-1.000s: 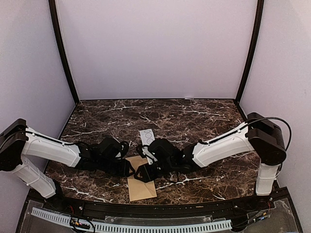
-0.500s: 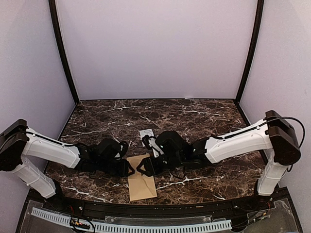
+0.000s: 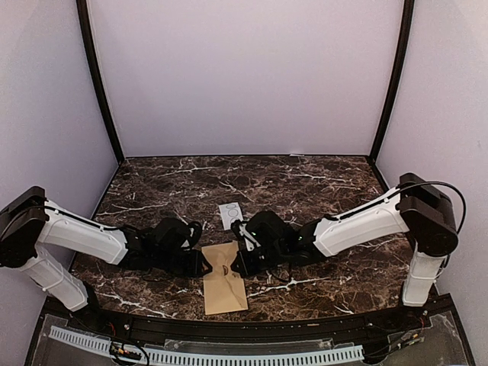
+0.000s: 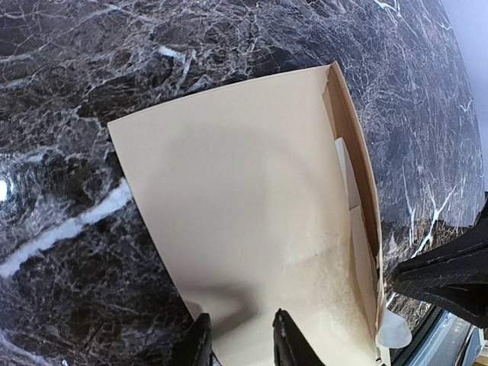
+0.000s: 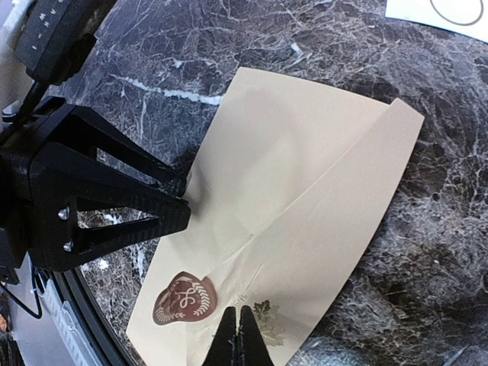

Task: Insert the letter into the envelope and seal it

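The tan envelope (image 3: 225, 293) lies flat near the table's front edge, its flap (image 5: 343, 198) folded over. A red-brown seal sticker (image 5: 183, 299) sits by the flap's edge. My right gripper (image 5: 244, 326) is shut, with nothing between its fingers, its joined tips touching the flap beside the seal. My left gripper (image 4: 240, 343) stands open, its fingertips over the envelope's (image 4: 244, 206) left edge and paper lying under the gap. In the top view the left gripper (image 3: 204, 268) and right gripper (image 3: 235, 267) face each other across the envelope. The letter is hidden.
A small white sticker card (image 3: 230, 214) with circles lies just behind the envelope, and its corner shows in the right wrist view (image 5: 438, 9). The dark marble table (image 3: 320, 183) stretches back to the lilac walls. A black rail runs along the front edge (image 3: 252, 329).
The right gripper has gone from open to shut and drawn back right, uncovering the envelope and its red-brown seal. The left gripper's fingers have narrowed a little.
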Action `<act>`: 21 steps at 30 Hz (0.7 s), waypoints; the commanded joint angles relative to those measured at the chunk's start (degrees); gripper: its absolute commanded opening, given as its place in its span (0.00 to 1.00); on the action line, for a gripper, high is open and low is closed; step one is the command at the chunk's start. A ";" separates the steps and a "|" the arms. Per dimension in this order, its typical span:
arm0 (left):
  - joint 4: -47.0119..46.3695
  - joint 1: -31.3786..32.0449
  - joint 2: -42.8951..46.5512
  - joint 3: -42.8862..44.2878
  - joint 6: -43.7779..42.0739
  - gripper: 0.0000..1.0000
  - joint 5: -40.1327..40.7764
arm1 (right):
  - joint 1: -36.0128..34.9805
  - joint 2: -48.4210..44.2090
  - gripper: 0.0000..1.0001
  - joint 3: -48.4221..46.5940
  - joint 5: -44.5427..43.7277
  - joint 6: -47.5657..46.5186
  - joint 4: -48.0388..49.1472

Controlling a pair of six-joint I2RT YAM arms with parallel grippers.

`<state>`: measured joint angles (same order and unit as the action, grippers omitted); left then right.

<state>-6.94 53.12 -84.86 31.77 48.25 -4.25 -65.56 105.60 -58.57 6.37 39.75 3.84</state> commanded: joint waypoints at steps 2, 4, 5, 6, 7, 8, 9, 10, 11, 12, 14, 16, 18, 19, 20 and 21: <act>2.46 -0.21 -1.75 -1.39 -0.13 0.27 -0.80 | -0.40 2.16 0.00 -2.83 2.83 -1.20 2.61; 2.46 -0.25 -1.84 -1.43 -0.15 0.27 -0.80 | -0.38 2.61 0.00 -2.96 3.28 -1.32 2.88; 2.46 -0.23 -1.91 -1.40 -0.12 0.27 -0.81 | -0.44 2.78 0.00 -3.02 3.55 -1.38 3.07; 2.46 -0.28 -1.87 -1.38 -0.15 0.27 -0.83 | -0.49 2.89 0.00 -2.99 3.64 -1.42 3.17; 2.46 -0.25 -1.92 -1.36 -0.23 0.27 -0.89 | -0.53 2.94 0.00 -2.96 3.72 -1.32 3.30; 2.46 -0.24 -2.07 -1.32 -0.20 0.27 -0.91 | -0.47 2.92 0.00 -2.89 3.80 -1.27 3.43; 2.39 -0.27 -2.11 -1.35 -0.22 0.27 -0.99 | -0.51 2.98 0.00 -2.85 3.87 -1.25 3.57; 2.38 -0.23 -2.32 -1.31 -0.20 0.27 -1.05 | -0.51 3.05 0.00 -2.83 3.96 -1.26 3.63; 2.37 -0.26 -2.37 -1.28 -0.22 0.27 -1.10 | -0.50 3.23 0.00 -2.92 3.95 -1.33 3.59; 2.33 -0.27 -2.47 -1.28 -0.24 0.27 -1.10 | -0.53 3.55 0.00 -3.02 3.97 -1.34 3.49; 2.29 -0.25 -2.64 -1.19 -0.26 0.27 -1.31 | -0.53 4.17 0.00 -3.38 4.09 -1.29 3.30; 2.35 -0.30 -2.75 -1.03 -0.34 0.27 -1.38 | -0.61 4.71 0.00 -3.50 4.41 -1.29 3.44; 2.37 -0.22 -2.84 -1.01 -0.35 0.27 -1.44 | -0.62 4.87 0.00 -3.49 4.31 -1.24 3.41; 2.37 -0.22 -2.90 -1.01 -0.35 0.26 -1.45 | -0.67 4.91 0.00 -3.54 3.82 -1.06 3.19; 2.37 -0.24 -2.88 -0.96 -0.33 0.27 -1.48 | -0.70 4.88 0.00 -3.55 2.89 -0.74 2.59; 2.33 -0.28 -2.86 -0.99 -0.34 0.26 -1.47 | -0.63 4.80 0.00 -3.60 1.80 -0.57 1.91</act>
<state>-8.71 52.97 -85.86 31.77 48.23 -5.17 -65.71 109.89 -60.86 10.04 39.27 5.50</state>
